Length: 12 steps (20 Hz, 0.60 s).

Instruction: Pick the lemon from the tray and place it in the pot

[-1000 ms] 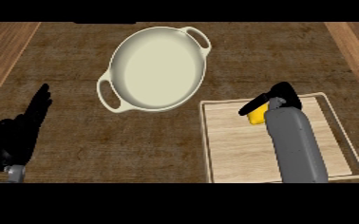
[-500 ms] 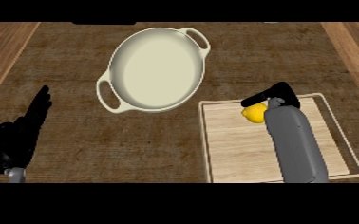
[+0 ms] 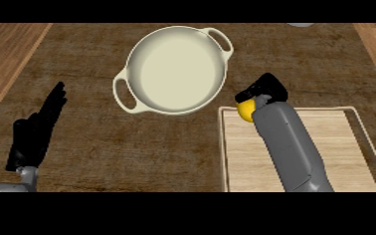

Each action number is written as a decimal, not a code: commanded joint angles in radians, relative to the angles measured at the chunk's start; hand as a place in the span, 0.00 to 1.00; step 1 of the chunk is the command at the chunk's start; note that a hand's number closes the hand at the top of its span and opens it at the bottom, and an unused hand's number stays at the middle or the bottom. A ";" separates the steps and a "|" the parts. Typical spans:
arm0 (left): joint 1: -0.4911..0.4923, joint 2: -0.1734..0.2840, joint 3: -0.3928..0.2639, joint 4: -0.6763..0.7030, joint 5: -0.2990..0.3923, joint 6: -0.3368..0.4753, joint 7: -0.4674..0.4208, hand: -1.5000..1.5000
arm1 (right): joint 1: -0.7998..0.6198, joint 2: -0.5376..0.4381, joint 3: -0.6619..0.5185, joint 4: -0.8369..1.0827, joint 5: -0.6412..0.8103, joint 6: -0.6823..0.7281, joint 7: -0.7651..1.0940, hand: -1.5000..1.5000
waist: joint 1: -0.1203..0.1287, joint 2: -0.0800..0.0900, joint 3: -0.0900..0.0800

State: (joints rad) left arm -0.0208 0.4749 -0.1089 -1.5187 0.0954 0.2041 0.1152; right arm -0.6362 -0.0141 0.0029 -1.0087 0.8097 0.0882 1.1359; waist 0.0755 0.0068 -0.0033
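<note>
Yellow lemon sits in my right hand, fingers curled round it, mostly hiding it. It hangs over the tray's upper left corner, just beside the pot's near rim. I judge the pick done; what is left is the carry over the rim and the release inside. Pot is cream, two handles, nothing in it, lying up and left of the tray on the brown worktop. Path looks open; only the pot's rim lies between lemon and bowl. Left hand rests at the view's left edge, fingers straight, holding nothing. Pale object at top right edge, too cropped to identify.
</note>
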 commanded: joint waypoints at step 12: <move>-0.173 -0.039 -0.105 0.019 -0.032 -0.074 0.025 0.50 | -0.508 0.014 0.415 0.189 -0.032 -0.073 0.118 1.00 | 0.214 0.036 -0.006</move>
State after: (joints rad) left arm -0.1588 0.4407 -0.2080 -1.5179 0.0688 0.1367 0.1304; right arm -1.0178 -0.0073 0.3466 -0.8625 0.7543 0.0395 1.1010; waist 0.2850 0.0474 -0.0059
